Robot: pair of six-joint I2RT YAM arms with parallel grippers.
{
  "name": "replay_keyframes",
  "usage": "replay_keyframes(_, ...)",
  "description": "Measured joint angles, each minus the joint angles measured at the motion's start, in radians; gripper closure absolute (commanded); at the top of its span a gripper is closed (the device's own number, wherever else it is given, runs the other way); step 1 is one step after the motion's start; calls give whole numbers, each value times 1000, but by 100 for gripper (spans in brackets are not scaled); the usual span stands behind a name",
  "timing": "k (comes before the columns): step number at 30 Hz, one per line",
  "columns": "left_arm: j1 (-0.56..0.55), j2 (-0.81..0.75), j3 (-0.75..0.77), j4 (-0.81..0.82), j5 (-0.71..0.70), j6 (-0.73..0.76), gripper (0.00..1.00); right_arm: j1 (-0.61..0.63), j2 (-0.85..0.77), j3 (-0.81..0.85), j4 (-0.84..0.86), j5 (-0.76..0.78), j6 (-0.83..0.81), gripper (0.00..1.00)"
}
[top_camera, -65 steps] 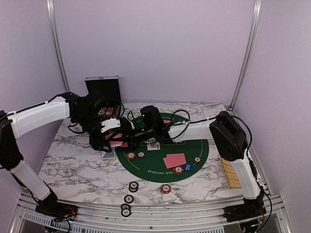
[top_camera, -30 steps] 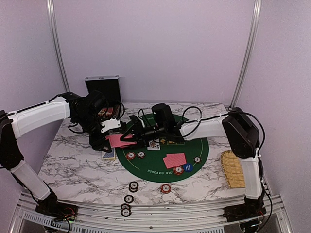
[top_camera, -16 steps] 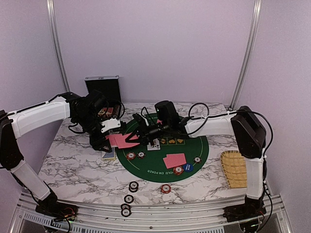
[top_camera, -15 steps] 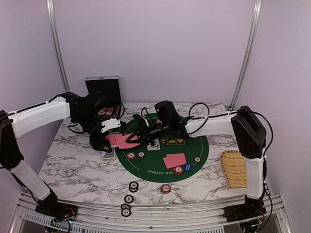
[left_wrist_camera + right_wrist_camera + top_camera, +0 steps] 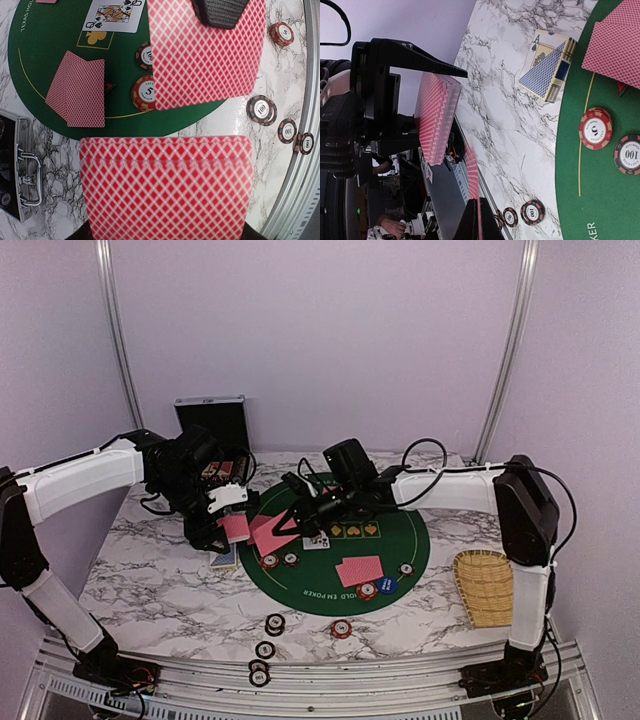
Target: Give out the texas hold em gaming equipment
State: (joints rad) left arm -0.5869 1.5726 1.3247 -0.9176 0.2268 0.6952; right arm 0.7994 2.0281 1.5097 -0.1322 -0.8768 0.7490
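My left gripper is shut on a deck of red-backed playing cards, held above the marble table's left part. My right gripper is shut on a single red-backed card, clear of the deck and hanging over the green mat's left edge. In the right wrist view this card is edge-on and the deck stands apart from it. Several face-down cards and a face-up queen lie on the green mat, along with chips and a blue button.
A blue-backed card box lies under the deck. More chips sit near the front edge. A black case stands at the back left, and a bamboo tray lies at the right edge.
My right gripper has closed on one card and drawn it rightward off the deck. The right arm has drawn back. The left arm and deck have stayed put.
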Motion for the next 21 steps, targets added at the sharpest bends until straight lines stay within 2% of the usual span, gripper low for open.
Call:
replay_keyframes(6,0,0,0,0,0,0,100,-43,-43,21,-140,54,-101,100)
replay_keyframes(10,0,-2,-6,1,0,0,100,-79,-53,126,-303,193,-237,100)
replay_keyframes(16,0,-6,-16,3,-1,0,100,-79,-53,274,-486,545,-469,100)
replay_keyframes(21,0,-25,-31,4,-8,0,100,-17,-27,263,-502,970,-692,100)
